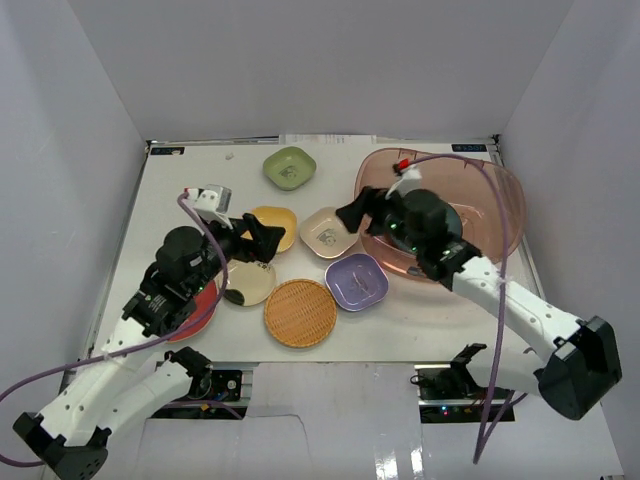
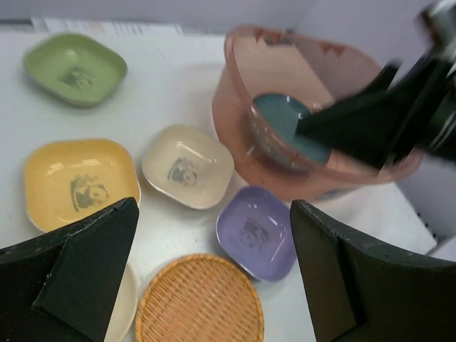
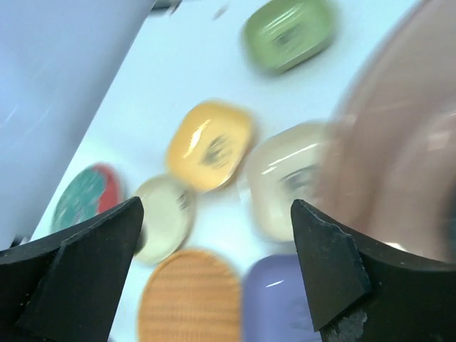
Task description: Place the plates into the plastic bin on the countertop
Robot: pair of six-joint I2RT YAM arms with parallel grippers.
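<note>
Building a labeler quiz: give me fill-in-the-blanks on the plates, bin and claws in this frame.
1. The only plate inside the bin is ____.
2. The woven plate is ____.
3. The far plate, set apart from the rest, is ____.
4. The left claw and right claw both stand ____.
Missing words: teal; orange; green; open.

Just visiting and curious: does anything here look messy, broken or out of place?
Nothing broken or spilled. The round teal plate lies flat on the bottom of the translucent pinkish plastic bin.
</note>
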